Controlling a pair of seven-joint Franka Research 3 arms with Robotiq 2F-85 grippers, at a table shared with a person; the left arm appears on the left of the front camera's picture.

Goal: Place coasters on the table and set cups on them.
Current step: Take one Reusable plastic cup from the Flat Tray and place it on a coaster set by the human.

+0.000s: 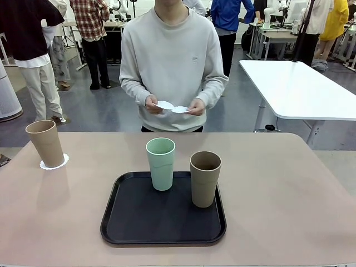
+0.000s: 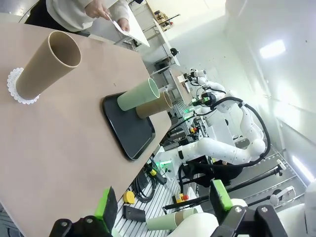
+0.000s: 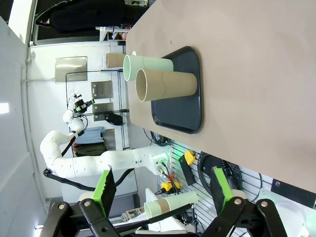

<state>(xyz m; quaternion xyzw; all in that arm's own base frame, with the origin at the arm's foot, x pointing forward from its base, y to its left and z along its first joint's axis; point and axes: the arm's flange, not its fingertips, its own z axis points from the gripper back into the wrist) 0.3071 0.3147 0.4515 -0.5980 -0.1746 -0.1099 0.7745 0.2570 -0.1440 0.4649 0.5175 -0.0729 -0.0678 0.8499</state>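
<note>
Since one cup stands on its coaster, the person's two coasters must land on the bench before the left pincer or right pincer, both released, lifts another.

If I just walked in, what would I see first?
Probably the black tray in the middle of the table, with a mint cup and a tan cup standing on it. Next, a second tan cup at the table's left end, sitting on a lacy white coaster. Behind the table a person holds two more coasters.
</note>
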